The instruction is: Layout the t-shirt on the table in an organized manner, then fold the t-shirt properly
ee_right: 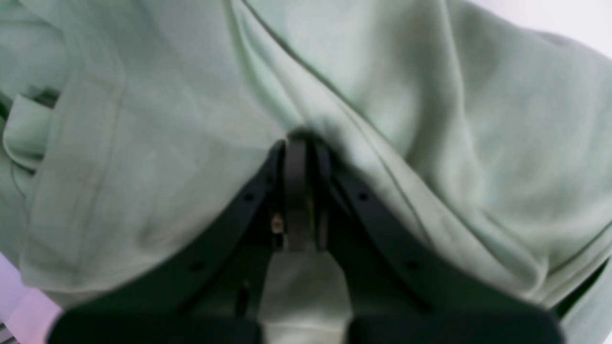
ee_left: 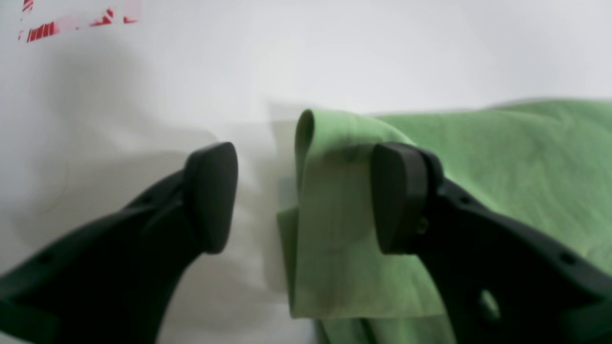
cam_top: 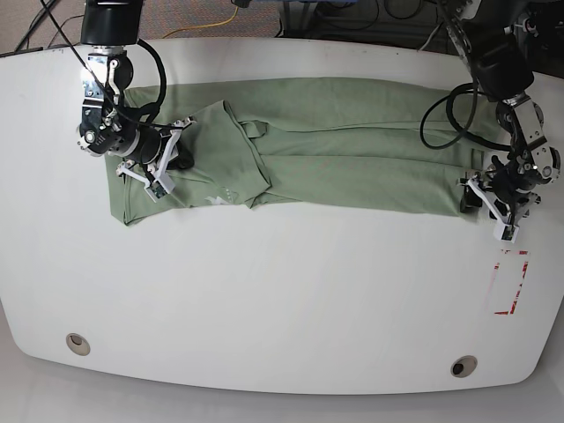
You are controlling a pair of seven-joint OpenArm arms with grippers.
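Two arms work at opposite ends of the shirt [cam_top: 335, 150], which lies as a long folded band across the upper half of the table [cam_top: 264, 300] in the base view, running from upper left to the right edge. At its left end a flap is turned over in a rumpled triangle, and the right gripper [cam_top: 167, 159] sits there on the cloth. The right wrist view shows its jaws drawn together, pinching a ridge of shirt [ee_right: 382, 95] that fills nearly the whole frame with creases. At the right side of the base view, the left gripper [cam_top: 483, 196] sits at the shirt's end. In the left wrist view its jaws stand apart: the right-hand finger [ee_left: 399, 196] lies against a folded edge of cloth [ee_left: 334, 215], the left-hand finger is over bare table [ee_left: 191, 71], and nothing is clamped between them. Red tape [cam_top: 509, 286] marks a small rectangle at the right of the base view, below that gripper. Two grommets [cam_top: 77, 343] sit near the table's lower edge.
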